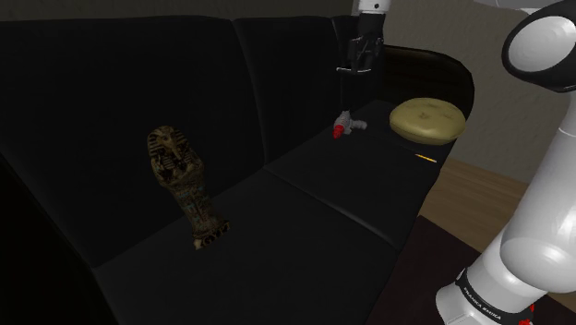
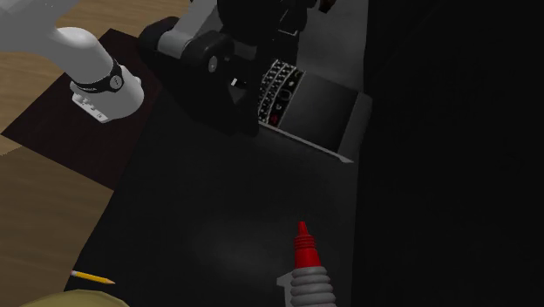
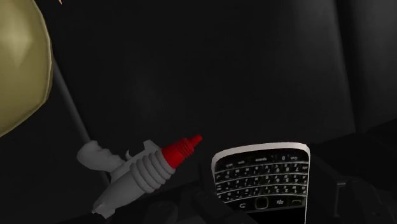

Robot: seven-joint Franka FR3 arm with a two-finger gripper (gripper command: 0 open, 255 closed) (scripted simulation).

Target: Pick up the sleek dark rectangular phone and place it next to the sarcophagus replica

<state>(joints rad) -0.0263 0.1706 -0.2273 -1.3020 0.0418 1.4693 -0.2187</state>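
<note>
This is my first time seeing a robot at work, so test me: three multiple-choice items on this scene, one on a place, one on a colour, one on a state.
1. Where does the sarcophagus replica lie? A on the black sofa seat; B on a shelf; C on the floor.
2. What colour is the tip of the toy gun? A blue; B red; C green.
3. How is the phone? A lying beside the sarcophagus; B on the floor; C held in the gripper.
1 A: it lies on the seat. 2 B: the tip shows red against a grey body. 3 C: the gripper clasps it above the seat.
</note>
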